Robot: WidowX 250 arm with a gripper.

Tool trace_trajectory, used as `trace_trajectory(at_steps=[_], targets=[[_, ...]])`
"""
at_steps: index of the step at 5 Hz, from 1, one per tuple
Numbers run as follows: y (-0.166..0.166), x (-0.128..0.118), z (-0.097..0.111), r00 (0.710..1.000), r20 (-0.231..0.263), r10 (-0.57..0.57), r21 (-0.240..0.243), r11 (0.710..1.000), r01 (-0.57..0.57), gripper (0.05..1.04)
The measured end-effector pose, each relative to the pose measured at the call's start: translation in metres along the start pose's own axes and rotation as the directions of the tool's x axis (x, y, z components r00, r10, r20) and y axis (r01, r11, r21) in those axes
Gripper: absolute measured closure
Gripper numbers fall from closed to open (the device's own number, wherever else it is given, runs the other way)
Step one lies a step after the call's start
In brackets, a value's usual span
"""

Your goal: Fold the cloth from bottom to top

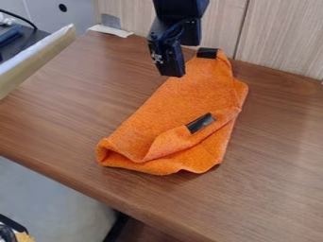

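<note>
Cloth [170, 101]: lies orange and slanting on the brown worktop [277, 165], around the middle of the view, with twelve o'clock as its top. Narrows toward one o'clock, ending at a black patch [208, 53]; spreads wider toward seven. Folds partly over itself on the lower side, with a second black patch [200, 123] on the flap and a curled corner at eight o'clock. Pincer [172, 71]: hangs near twelve o'clock, in front of the cloth's eleven o'clock edge. Cannot tell whether apart or together. Beyond, toward one o'clock: pale wood panelling [281, 33]. Toward ten: pale board [31, 61].
</note>
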State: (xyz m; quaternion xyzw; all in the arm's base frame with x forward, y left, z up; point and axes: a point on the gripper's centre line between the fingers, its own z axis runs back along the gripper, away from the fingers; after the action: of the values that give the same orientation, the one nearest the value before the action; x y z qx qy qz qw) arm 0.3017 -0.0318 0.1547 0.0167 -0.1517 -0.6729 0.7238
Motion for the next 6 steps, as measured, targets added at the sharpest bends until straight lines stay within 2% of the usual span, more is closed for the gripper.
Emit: trace_trajectory(at_steps=[1,2,3,4,5,6], targets=[[-0.004,-0.002,-0.008,1.0,-0.006,0.011,-0.029,1.0,-0.012,0.083],[-0.017,-0.004,-0.004,0.997,-0.042,0.064,-0.034,0.997,-0.065,0.083],[-0.033,-0.006,0.001,0.99,-0.053,0.133,-0.016,0.991,-0.134,0.083],[-0.056,-0.011,0.004,0.953,-0.085,0.289,0.027,0.957,-0.288,0.083],[-0.078,-0.016,-0.005,0.867,-0.111,0.486,0.08,0.874,-0.479,0.083],[-0.092,-0.022,-0.023,0.813,-0.109,0.572,0.083,0.82,-0.566,0.083]])
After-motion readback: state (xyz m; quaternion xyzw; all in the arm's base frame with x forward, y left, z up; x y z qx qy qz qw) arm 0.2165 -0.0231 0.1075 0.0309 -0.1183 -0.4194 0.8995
